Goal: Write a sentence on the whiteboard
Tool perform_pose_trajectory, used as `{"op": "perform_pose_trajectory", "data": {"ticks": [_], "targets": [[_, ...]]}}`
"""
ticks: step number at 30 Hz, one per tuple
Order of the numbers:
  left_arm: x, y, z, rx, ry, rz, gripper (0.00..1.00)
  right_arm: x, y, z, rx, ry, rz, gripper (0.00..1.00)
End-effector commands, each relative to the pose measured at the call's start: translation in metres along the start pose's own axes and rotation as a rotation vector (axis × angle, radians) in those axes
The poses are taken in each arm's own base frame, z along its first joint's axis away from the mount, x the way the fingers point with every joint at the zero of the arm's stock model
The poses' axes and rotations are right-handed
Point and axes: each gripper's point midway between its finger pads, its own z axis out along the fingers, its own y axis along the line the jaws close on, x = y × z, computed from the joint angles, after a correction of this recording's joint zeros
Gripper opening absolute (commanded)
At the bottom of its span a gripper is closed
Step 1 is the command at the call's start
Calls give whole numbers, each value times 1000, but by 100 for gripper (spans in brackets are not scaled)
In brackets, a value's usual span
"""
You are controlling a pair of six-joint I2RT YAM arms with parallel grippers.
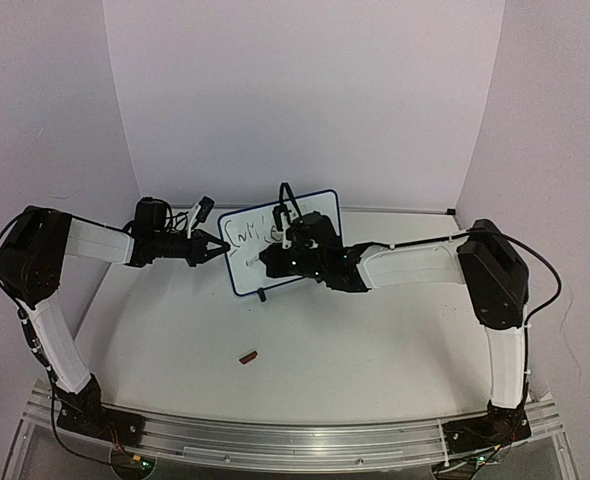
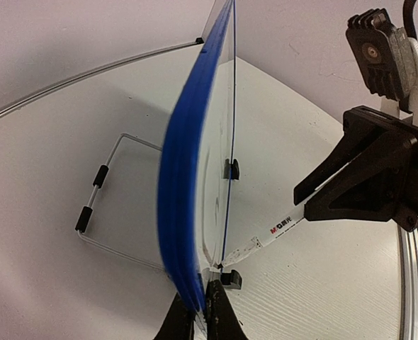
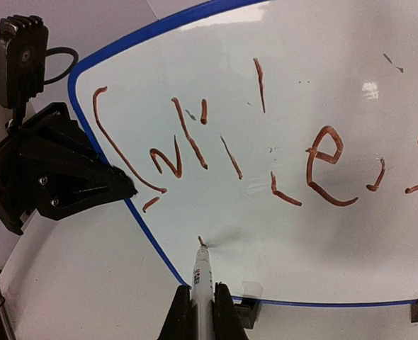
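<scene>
A white, round-edged surface (image 1: 375, 340) carries a small reddish-brown stubby piece (image 1: 247, 355), lying alone left of its middle, too small to identify. A thin wire stand with two black sleeves (image 2: 100, 175) rests on the surface's far part. A white-barrelled marker (image 2: 273, 230) slants just above the surface there. A ribbed aluminium rail (image 1: 305, 440) runs along its near edge, and pale backdrop panels (image 1: 305, 90) rise from its far edge.

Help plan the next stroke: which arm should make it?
Right. The right end effector grips the marker, tip at the whiteboard below the sentence; the left end effector clamps its edge.
</scene>
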Motion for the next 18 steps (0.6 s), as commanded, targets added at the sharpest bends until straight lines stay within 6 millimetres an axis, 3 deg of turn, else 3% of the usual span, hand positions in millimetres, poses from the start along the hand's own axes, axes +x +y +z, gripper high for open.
{"op": "perform_pose_trajectory", "data": {"ticks": [1,18], "targets": [[18,16,1,-90,60,10,0,2,-2,7,26,4,-5,0],[18,16,0,-90,60,12,0,36,-17,17,54,83,12,0]]}}
